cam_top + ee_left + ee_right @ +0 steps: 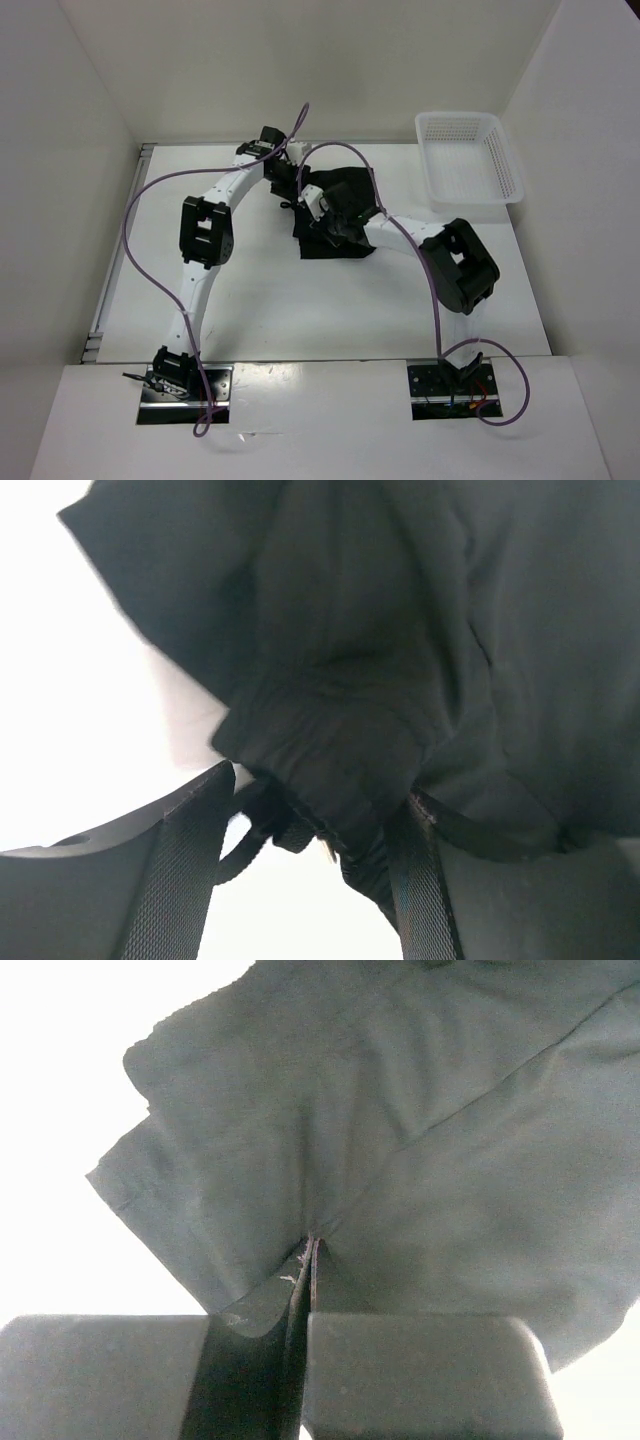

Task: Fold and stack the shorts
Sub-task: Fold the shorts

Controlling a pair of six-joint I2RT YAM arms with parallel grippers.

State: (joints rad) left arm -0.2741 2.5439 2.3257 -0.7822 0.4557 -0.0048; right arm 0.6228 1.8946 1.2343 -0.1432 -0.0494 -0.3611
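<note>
Shorts (pixel 345 185), black, bunched on the white table (pixel 250 310), left of the basket (pixel 465 116) and slightly nearer the arm bases than the basket.

Right gripper (pixel 310 1250): clenched, a pinch of cloth nipped between the closed fingers, fabric fanning away from the tips.

Left gripper (pixel 318 792): released, fingers (pixel 190 860) spread to either side of a gathered band of the cloth, a sliver of daylight beside one finger, so no clamp judged.

Both at the cloth: left on the edge farthest from the basket, right near the middle.

Long axis hard to read in the bunched state; appears to run from the far side toward the bases.

For the coming fold, treat the right pinch as the anchor and close the left on the band between its fingers.

Open room: bare table on the side away from the basket and toward the bases.

Keep the cloth off the basket wall; only a narrow bare strip between.
</note>
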